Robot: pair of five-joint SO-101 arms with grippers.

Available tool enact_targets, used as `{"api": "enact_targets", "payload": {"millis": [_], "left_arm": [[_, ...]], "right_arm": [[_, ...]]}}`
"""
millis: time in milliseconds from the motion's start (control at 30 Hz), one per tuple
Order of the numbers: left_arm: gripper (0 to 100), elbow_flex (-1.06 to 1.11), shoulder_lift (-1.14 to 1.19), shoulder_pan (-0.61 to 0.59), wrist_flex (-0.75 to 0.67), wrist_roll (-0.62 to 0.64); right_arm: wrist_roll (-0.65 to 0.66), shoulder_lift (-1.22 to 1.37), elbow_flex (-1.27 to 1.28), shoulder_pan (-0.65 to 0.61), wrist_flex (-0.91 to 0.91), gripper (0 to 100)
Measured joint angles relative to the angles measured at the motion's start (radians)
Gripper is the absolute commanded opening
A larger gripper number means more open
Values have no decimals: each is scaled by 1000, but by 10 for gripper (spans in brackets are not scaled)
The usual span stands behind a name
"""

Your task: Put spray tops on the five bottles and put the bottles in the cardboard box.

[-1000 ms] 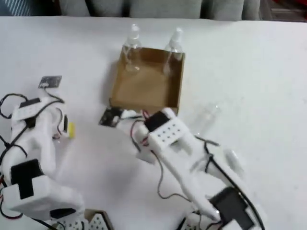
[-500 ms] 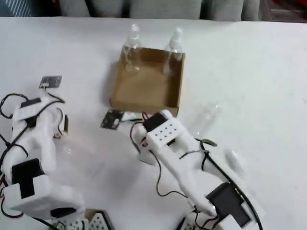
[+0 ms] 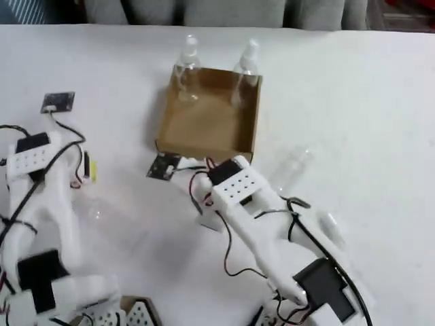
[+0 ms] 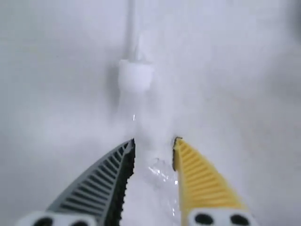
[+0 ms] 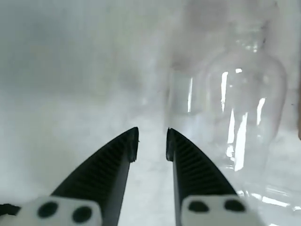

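Jaws: left gripper (image 4: 153, 146) narrowly parted, aimed at spray top (image 4: 135, 75); right gripper (image 5: 151, 136) narrowly parted, empty, beside bottle (image 5: 235, 108).

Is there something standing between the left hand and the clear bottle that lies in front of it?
Nothing visible does. The clear bottle lies on the table directly ahead of the left hand, its near end between the two fingers, its spray top at the far end.

The high camera looks steeply down from over the arms' side of the white counter (image 3: 353, 88) toward the cardboard box (image 3: 207, 125), while the wrist cameras sit just behind the left claw (image 4: 153, 146) and the right claw (image 5: 151, 136), each looking along it, very near that same counter.
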Motion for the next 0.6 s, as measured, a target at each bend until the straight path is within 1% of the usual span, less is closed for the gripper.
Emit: {"api": "enact_targets", "payload": {"millis": [133, 267, 333, 500, 600], "left_arm": [[177, 71, -118, -3, 75, 5], [181, 193, -164, -21, 80, 9], [215, 259, -164, -20, 78, 9], [360, 382, -167, -18, 2, 5], [401, 450, -169, -21, -26, 9]], "right_arm": [[0, 0, 21, 0, -26, 70], [0, 0, 21, 0, -31, 70], [0, 0, 21, 0, -32, 70], [0, 0, 21, 0, -32, 70], [0, 3, 21, 0, -32, 70]]}}
